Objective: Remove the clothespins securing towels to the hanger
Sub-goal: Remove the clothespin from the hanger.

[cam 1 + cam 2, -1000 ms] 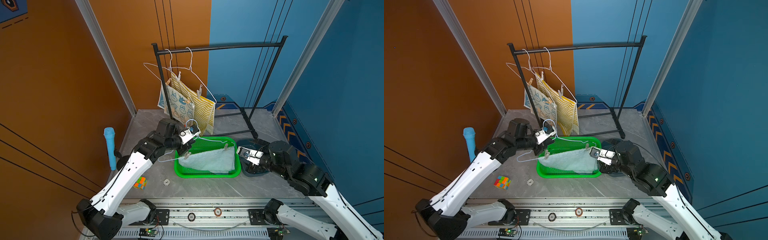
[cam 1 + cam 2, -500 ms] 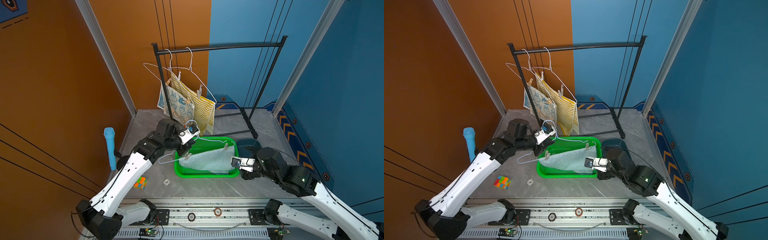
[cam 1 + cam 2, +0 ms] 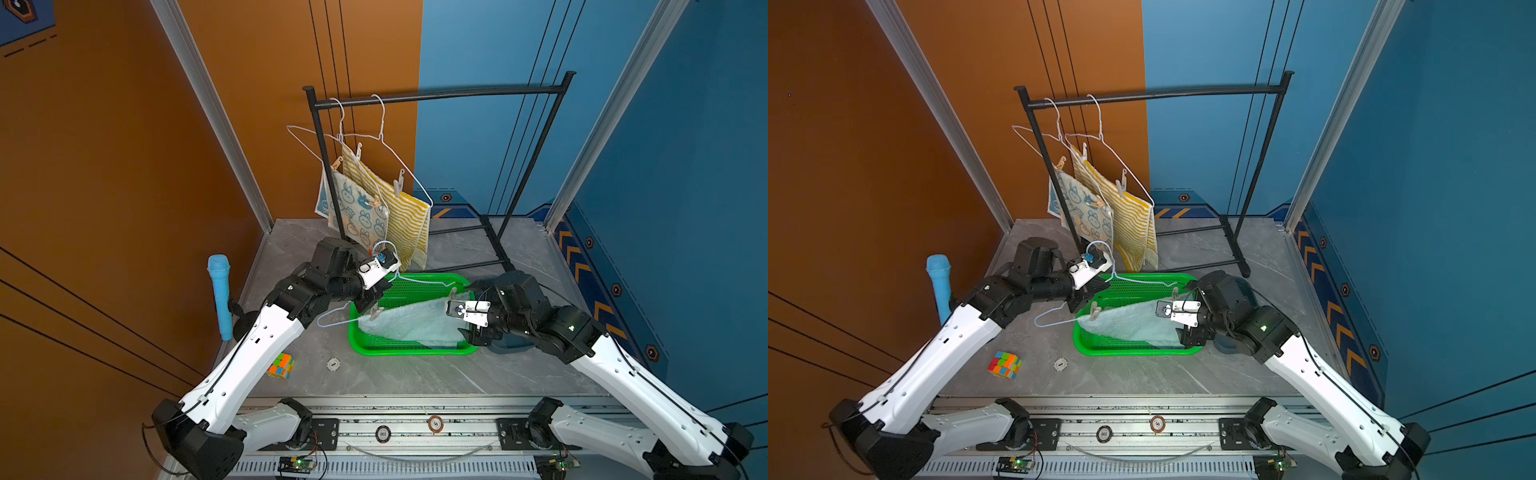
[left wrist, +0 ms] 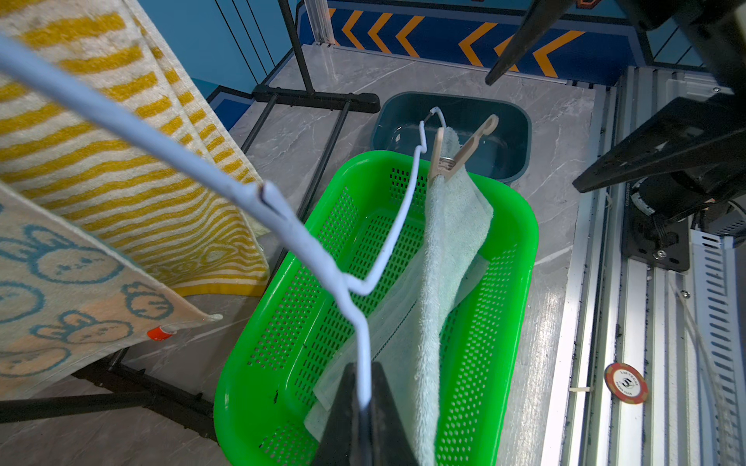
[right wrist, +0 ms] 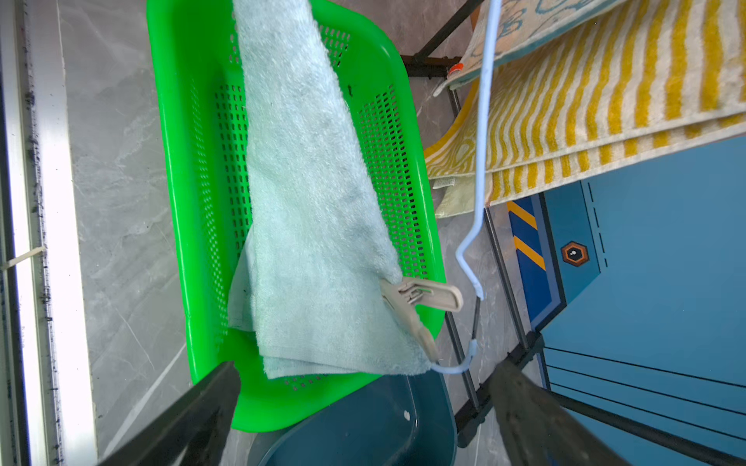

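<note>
My left gripper [image 4: 365,375] is shut on the wire of a pale blue hanger [image 4: 395,226] and holds it tilted over the green basket. A pale blue-green towel [image 3: 415,324] hangs from it into the basket. One clothespin [image 3: 376,311] pins the towel near my left gripper [image 3: 376,297], another clothespin [image 5: 420,300] pins its far corner. My right gripper [image 5: 367,365] stands open at that corner, jaws wide on either side, apart from the pin. The striped towel [image 3: 409,216] and bunny towel [image 3: 361,214] hang pinned on the rack.
The green basket [image 3: 411,349] sits mid-table, with a dark teal bin [image 4: 520,133] beside it under my right arm. The black rack [image 3: 440,96] stands behind, its foot bars [image 3: 490,237] on the table. At the left lie a blue microphone [image 3: 220,295], a colour cube [image 3: 281,365] and a white token [image 3: 333,364].
My right arm has swung from over the dark bin to the basket's right end, closer to the towel's far corner, jaws still open. The left arm still holds the hanger in place.
</note>
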`<state>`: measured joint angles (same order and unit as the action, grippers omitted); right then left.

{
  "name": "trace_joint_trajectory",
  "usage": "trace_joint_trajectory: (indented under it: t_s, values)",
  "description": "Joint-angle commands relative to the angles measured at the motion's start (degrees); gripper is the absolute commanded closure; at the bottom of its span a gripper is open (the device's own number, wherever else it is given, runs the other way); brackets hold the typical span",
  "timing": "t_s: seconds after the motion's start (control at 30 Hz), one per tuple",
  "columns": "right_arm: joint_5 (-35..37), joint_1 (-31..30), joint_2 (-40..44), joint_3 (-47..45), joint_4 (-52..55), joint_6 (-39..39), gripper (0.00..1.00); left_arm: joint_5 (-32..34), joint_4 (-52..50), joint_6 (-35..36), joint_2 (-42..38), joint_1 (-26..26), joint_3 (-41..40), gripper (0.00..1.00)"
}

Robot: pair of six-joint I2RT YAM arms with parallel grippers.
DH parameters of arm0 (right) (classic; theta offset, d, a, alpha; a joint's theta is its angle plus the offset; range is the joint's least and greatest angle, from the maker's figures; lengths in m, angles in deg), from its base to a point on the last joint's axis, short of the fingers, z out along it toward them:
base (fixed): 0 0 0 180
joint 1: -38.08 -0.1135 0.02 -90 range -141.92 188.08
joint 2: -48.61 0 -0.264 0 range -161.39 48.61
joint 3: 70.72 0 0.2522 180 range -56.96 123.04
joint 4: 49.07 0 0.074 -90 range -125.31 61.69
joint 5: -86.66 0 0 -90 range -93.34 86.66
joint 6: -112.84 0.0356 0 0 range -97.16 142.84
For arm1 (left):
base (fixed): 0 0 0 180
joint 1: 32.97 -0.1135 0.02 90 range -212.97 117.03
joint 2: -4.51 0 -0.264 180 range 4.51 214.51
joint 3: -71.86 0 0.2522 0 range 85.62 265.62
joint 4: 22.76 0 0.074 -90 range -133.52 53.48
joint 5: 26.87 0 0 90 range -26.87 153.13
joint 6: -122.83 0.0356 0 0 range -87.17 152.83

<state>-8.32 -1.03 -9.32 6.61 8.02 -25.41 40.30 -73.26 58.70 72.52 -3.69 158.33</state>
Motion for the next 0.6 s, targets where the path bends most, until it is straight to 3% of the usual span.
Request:
trace_joint_trajectory:
  t_s: [0.0, 0.57]
  values:
    - [-3.91, 1.46, -1.66, 1.78, -0.44, -1.43, 0.0, -2.25, 0.42, 0.41, -1.45, -0.27, -0.34, 1.0]
    - [-3.08, 2.25, -8.23, 3.14, -3.31, -2.9, 0.0, -2.64, 0.36, 0.85, -1.21, -0.01, -0.45, 1.0]
